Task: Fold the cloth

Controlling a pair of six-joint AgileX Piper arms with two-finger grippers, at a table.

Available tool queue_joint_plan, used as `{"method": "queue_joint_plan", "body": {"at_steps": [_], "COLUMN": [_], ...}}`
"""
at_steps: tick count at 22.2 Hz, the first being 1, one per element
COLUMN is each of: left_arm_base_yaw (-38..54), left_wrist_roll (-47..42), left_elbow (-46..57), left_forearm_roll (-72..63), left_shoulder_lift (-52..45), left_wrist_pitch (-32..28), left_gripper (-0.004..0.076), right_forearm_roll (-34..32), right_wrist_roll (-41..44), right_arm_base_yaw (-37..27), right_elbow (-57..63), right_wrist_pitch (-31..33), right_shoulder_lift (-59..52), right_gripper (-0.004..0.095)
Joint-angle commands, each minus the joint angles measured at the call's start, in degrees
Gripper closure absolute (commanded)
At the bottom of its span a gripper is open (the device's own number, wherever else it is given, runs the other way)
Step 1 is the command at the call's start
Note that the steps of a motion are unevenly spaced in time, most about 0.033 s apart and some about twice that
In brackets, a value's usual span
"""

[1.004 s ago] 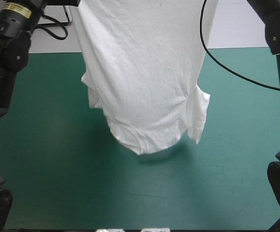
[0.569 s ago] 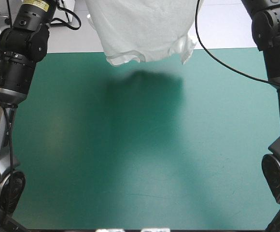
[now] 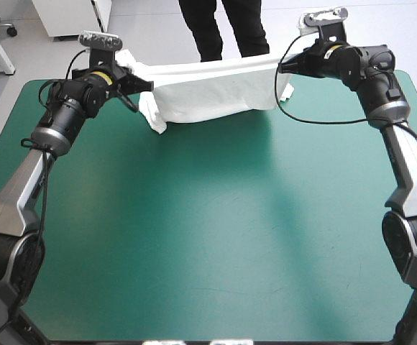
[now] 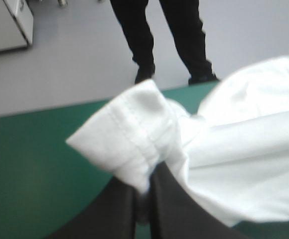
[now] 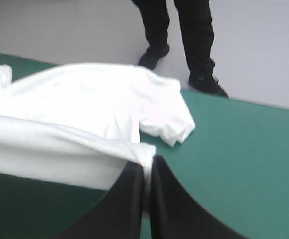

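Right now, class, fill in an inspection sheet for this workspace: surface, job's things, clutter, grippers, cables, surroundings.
Surface: teal-green table cover, bare across its middle and near part.
Job's things: white short-sleeved T-shirt, stretched between the two grippers near the far edge, with its lower part lying on the cover.
Clutter: nothing seen.
Grippers: left gripper shut on a hemmed edge of the T-shirt; right gripper shut on the T-shirt's other end.
Cables: black cables along both arms, one looping by the right gripper.
Surroundings: person in black trousers just beyond the far edge; white cabinet and chair base on the grey floor at far left.
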Motion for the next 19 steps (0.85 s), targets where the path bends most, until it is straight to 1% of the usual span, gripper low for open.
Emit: {"method": "queue_joint_plan", "body": {"at_steps": [1, 2, 3, 4, 5, 7, 9, 10, 12, 13, 19], "left_arm_base_yaw": [0.4, 0.3, 0.3, 0.3, 0.2, -1.6, -5.0, -6.5, -7.7, -7.8, -7.8], "left_wrist_roll": [-1.1, -1.0, -0.9, 0.4, 2.4, 3.6, 3.6, 3.6, -0.9, -1.7, -4.3], "left_elbow": [10.1, 17.8, 21.5, 27.7, 32.6, 40.2, 45.5, 47.5, 51.4, 53.8, 61.8], "left_forearm_roll": [-0.1, -1.4, -2.7, -5.5, -8.3, -10.9, -10.4, -10.3, -10.3, -10.3, -11.4], "left_shoulder_lift": [-9.4, -13.1, -14.9, -18.2, -21.0, -25.7, -29.3, -30.5, -32.4, -33.8, -42.0], "left_wrist_pitch": [-2.8, -2.5, -2.2, -1.3, -0.1, 0.6, 3.3, 4.7, 7.3, 8.9, 13.4], "left_gripper": [0.0733, 0.0733, 0.0733, 0.0733, 0.0733, 0.0733, 0.0733, 0.0733, 0.0733, 0.0733, 0.0733], "right_forearm_roll": [-0.3, 0.6, 0.8, 1.0, 1.6, 3.2, 4.6, 5.6, 7.6, 8.6, 8.9], "right_wrist_roll": [-0.3, -0.5, -0.5, -0.9, -0.9, -1.3, -1.7, -1.8, -1.8, -1.8, -0.6], "right_arm_base_yaw": [-1.0, -1.0, -1.0, -1.0, -1.0, -1.0, -1.0, -1.0, -1.0, -1.0, -1.0], "right_elbow": [9.9, 19.1, 22.9, 32.4, 39.4, 49.5, 57.0, 59.3, 63.5, 65.8, 73.6], "right_wrist_pitch": [-2.6, -1.8, -1.3, -0.9, -1.1, -1.1, -1.0, -1.0, 0.5, 1.8, 5.6], "right_shoulder_lift": [-8.4, -11.6, -13.0, -16.2, -18.8, -23.3, -27.5, -29.3, -33.5, -35.7, -42.8], "right_gripper": [0.0925, 0.0925, 0.0925, 0.0925, 0.0925, 0.0925, 0.0925, 0.0925, 0.0925, 0.0925, 0.0925]}}
